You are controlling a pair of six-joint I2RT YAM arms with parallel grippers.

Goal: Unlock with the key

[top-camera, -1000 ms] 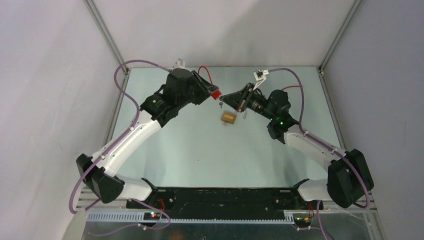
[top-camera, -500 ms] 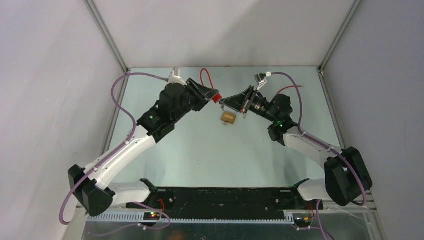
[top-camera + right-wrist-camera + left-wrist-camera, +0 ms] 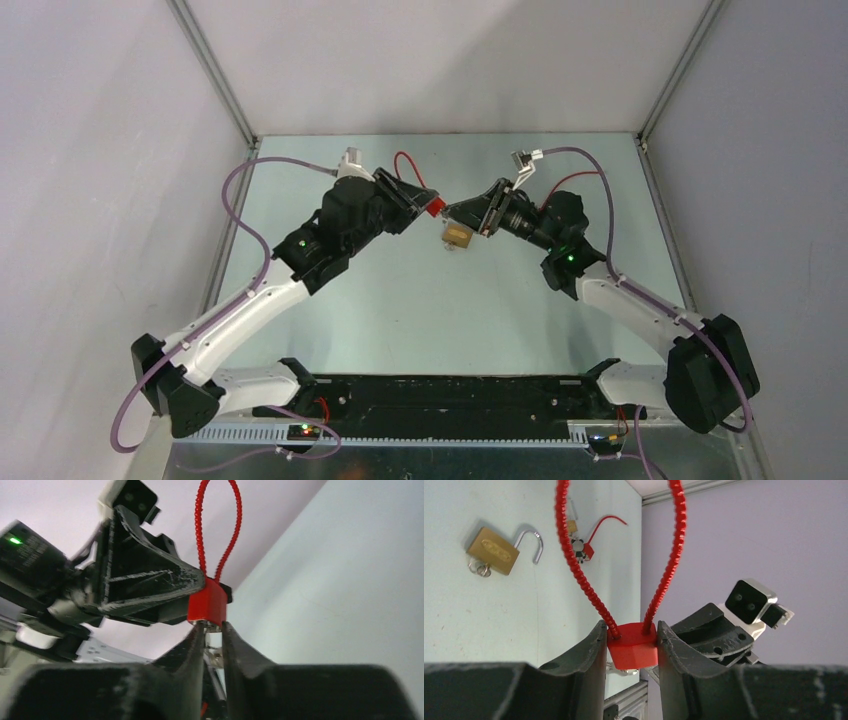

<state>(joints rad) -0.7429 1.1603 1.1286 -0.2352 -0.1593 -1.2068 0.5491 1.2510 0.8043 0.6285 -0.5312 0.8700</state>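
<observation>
Pale green tabletop [image 3: 400, 290], enclosed by plain white walls [image 3: 430, 60] with aluminium corner rails. Both arms reach inward, and their grippers meet above the far middle of the surface.

Left gripper [image 3: 631, 626]: clamped on a red hexagonal plastic lock body [image 3: 633, 650], with one finger pressed against each side. A red ribbed cable loop [image 3: 572, 555] extends from the body, away from the fingers.

Right gripper [image 3: 212, 627]: its tips are directly against the opposite face of the same red body, and its fingers stand a narrow gap apart.

Thin silvery-grey metal key [image 3: 214, 640]: visible in that gap, with its far end meeting the red body. Whether the fingers press on it cannot be told.

Small brass padlock [image 3: 494, 555]: lies flat on the tabletop near the meeting point, apart from both grippers. Its silver shackle [image 3: 533, 542] is swung open and a small wire ring [image 3: 483, 570] sits at its base.

Second red tag with thin red wire [image 3: 588, 551]: lies on the tabletop beyond the padlock, in plain view through the cable loop.
</observation>
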